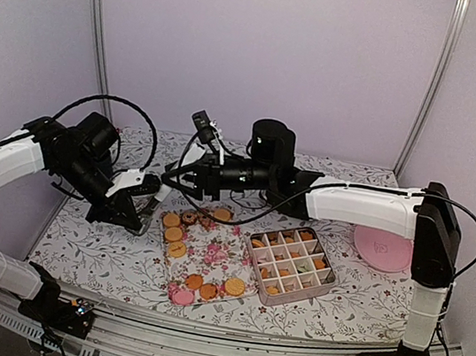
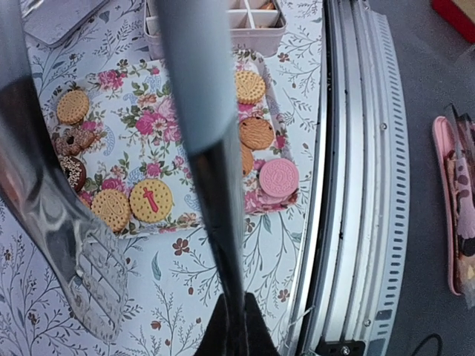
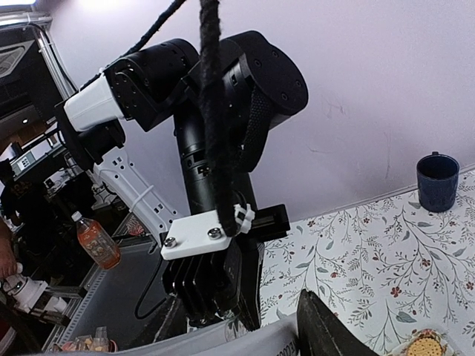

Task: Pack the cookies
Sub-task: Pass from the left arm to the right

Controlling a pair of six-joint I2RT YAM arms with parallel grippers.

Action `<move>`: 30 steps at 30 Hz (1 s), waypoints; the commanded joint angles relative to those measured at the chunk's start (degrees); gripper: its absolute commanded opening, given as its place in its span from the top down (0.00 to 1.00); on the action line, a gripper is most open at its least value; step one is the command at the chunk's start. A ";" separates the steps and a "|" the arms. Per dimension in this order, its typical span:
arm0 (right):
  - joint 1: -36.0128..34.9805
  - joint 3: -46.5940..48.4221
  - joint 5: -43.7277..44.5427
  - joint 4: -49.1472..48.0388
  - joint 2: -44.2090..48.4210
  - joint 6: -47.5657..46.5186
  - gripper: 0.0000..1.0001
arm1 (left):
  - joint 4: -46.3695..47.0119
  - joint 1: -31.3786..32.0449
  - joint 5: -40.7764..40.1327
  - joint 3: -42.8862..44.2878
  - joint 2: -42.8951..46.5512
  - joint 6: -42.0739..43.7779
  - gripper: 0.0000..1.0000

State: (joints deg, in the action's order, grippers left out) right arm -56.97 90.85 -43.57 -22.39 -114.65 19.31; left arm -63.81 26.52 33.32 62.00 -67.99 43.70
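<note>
The cookies (image 1: 178, 234) lie on a floral tray (image 1: 207, 263): mostly orange-tan, plus a pink one (image 2: 279, 178) and a dark one. More cookies sit in the cells of a divided box (image 1: 290, 265). My left gripper (image 1: 139, 212) hangs over the tray's left edge, shut (image 2: 237, 326) on one arm of metal tongs (image 2: 200, 111). The tongs' other, slotted arm (image 2: 96, 289) hangs free. My right gripper (image 1: 170, 181) reaches in from the right, close above the left one. In the right wrist view two dark fingers show with a grey strip (image 3: 252, 345) between them; whether they grip is unclear.
A large pink plate (image 1: 382, 249) lies at the right of the table, under the right arm. A dark blue mug (image 3: 438, 182) stands at the back. The metal rail (image 2: 356, 185) of the table's near edge runs just beside the tray.
</note>
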 commanded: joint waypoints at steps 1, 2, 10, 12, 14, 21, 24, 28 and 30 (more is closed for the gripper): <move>-0.93 2.10 -0.41 0.33 -3.14 2.22 0.46 | 3.07 0.81 4.06 2.85 1.49 1.35 1.00; -0.91 2.21 -0.79 0.33 -3.47 2.57 0.45 | 2.89 0.77 4.04 2.89 1.58 1.67 1.00; -0.98 2.14 -1.82 0.88 -5.65 3.96 0.43 | 2.11 0.79 3.74 2.68 1.89 2.55 1.00; -1.04 2.18 -1.95 1.08 -5.84 4.21 0.47 | 2.19 0.81 3.64 2.86 1.81 2.53 1.00; -1.04 2.14 -1.89 1.24 -5.78 4.41 0.50 | 2.41 0.81 3.41 2.88 1.87 2.53 1.00; -0.86 -0.36 4.92 3.59 -2.02 1.94 0.59 | 6.75 0.80 -1.39 1.00 2.62 -0.63 0.98; -0.81 -2.47 8.09 3.58 0.20 0.73 0.61 | 8.35 0.71 -3.67 -0.52 2.69 -1.98 0.74; -0.76 -5.57 11.60 3.66 3.46 -0.68 0.61 | 9.22 -0.06 -3.80 -2.29 2.74 -3.79 0.41; -0.63 -7.44 12.63 4.32 5.07 -1.29 0.61 | 9.29 -1.20 -3.62 -3.23 3.04 -3.93 0.23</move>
State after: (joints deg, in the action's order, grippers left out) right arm -57.36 86.21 -35.94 -19.70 -114.74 20.27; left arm -57.36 26.44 29.10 60.88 -65.87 41.17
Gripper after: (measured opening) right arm 0.429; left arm 0.638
